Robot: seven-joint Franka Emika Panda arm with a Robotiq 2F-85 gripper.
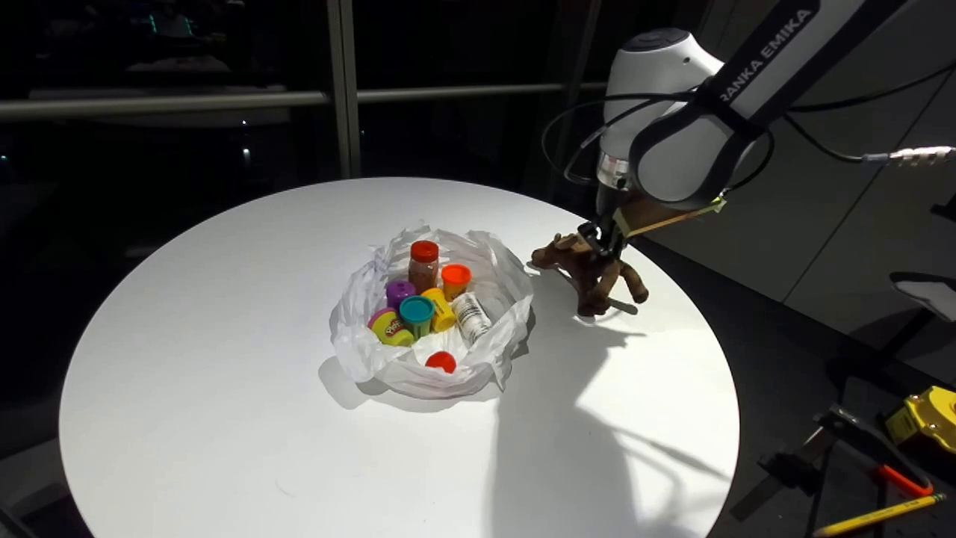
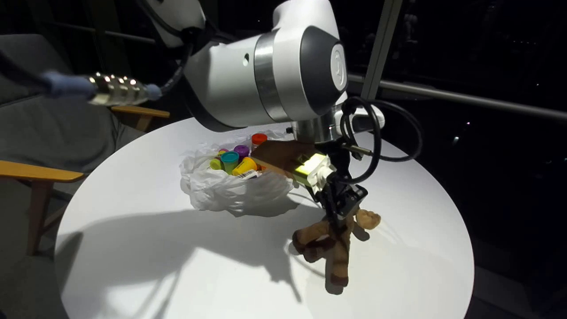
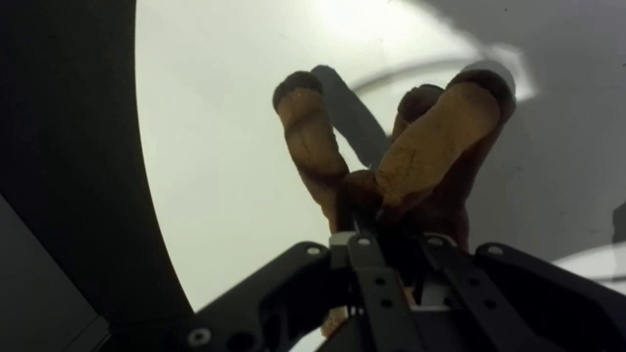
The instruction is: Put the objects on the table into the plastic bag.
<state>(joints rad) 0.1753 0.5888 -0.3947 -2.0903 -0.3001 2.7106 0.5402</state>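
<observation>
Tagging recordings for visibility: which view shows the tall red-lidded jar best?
An exterior view: the tall red-lidded jar is mostly unblocked. In an exterior view where a brown panel intrudes, mainly its lid shows. The wrist view lacks the jar.

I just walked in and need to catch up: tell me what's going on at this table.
A white robot arm has its black gripper closed on a brown plush animal over a round white table. The animal is outside the open, crumpled whitish plastic bag. In the bag lie a teal-lidded tub, a purple cylinder, a red-lidded jar, a white labelled container and other small tubs. Whether the animal touches the table, I can't tell.
</observation>
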